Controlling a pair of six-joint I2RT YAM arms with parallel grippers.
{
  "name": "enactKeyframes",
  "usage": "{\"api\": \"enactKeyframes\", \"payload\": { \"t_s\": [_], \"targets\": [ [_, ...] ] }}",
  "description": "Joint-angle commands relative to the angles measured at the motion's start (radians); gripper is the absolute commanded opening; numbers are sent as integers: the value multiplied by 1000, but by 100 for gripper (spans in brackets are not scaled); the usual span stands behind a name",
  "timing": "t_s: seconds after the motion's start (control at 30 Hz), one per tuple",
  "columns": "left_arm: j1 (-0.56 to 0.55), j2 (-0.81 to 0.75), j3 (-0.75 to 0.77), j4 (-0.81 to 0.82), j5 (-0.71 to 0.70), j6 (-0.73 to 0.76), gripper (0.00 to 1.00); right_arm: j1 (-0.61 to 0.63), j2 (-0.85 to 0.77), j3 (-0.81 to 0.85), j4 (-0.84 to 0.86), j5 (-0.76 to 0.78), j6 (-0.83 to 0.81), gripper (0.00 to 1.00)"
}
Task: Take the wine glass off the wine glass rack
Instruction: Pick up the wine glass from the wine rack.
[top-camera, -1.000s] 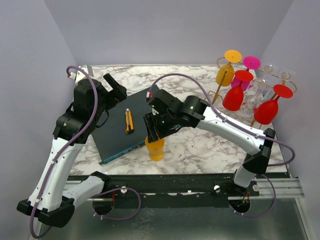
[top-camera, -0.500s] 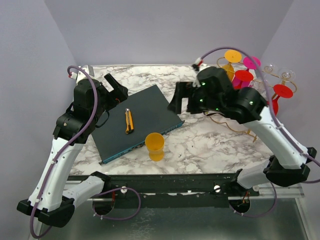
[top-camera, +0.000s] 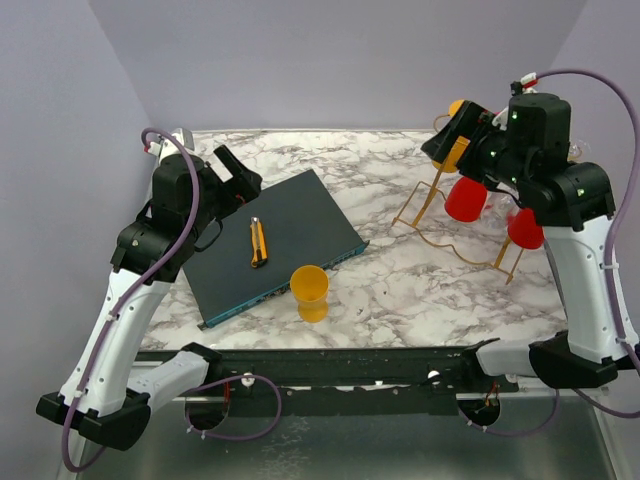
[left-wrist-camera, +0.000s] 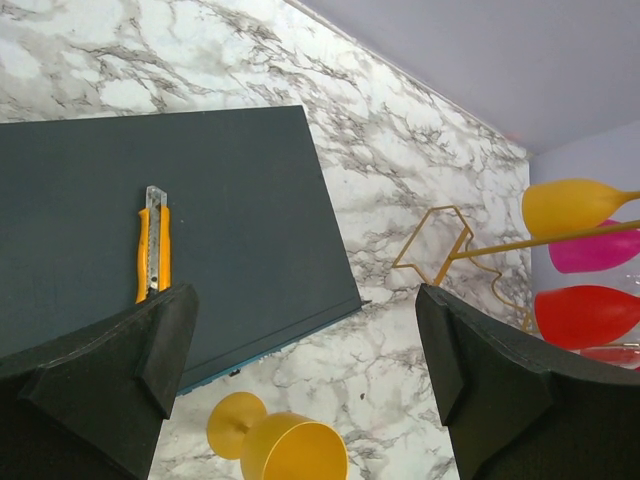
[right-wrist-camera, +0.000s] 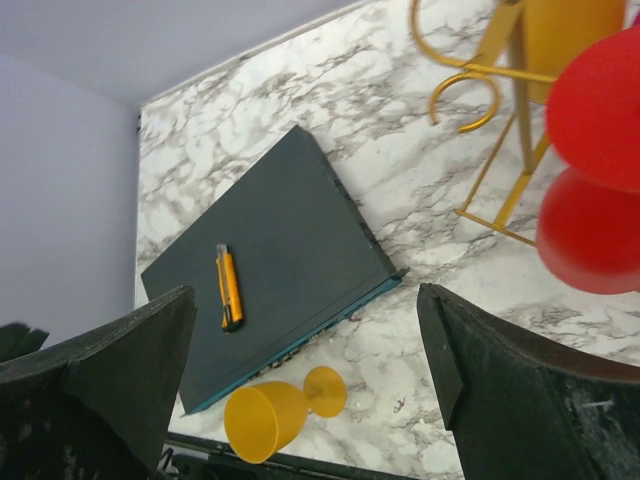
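Leave the left gripper (top-camera: 238, 172) parked over the far left corner of the board (top-camera: 285, 235), spread wide and gripping nothing. No need to touch the knife (top-camera: 258, 243) lying on that board, nor the orange glass (top-camera: 310, 290) just off the board's near edge, seemingly upright on the table (top-camera: 400, 290).

Work with the right gripper (top-camera: 452, 132), likewise spread wide and empty, raised at the left end of the rack (top-camera: 440, 215), close by the hung orange glass (top-camera: 450, 155); cannot tell whether touching or apart. Judge that glass the likely next pick. Square the fingers either side of bowl or stem before closing. Close gently: smooth, rounded bowl, apt to slip or twist. Then slide the foot along the rail toward whichever end stands open rather than pulling straight down, to avoid dragging the light wire frame. Keep clear of the red glass (top-camera: 465, 200) next along and the second red glass (top-camera: 525, 228) further right, half hidden behind the arm.

Containers: orange glass on the table, bowl empty in both wrist views. On the rack, bowls down: hung orange glass, pink glass (left-wrist-camera: 590, 250), two red; nothing inside any, as far as visible. Rack at the table's right rear, well apart from the board.
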Motion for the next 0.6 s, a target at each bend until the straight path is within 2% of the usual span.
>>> {"api": "enactKeyframes", "payload": {
  "t_s": [0.0,0.13,0.23,0.4,0.57],
  "targets": [
    [6,1,8,25,28,-3,99,-149,1,13,8,-192,-33,99],
    [6,0,13,27,31,-2,99,-273,-4,-10,0,-294,-42,97],
    [6,-2,13,27,32,-2,99,-322,-30,-49,14,-322,-29,94],
    [6,-6,17,29,35,-2,99,-337,-58,-101,18,-292,6,89],
    [6,-8,15,38,47,-9,99,-337,-96,-146,49,-202,87,78]
  ]
}}
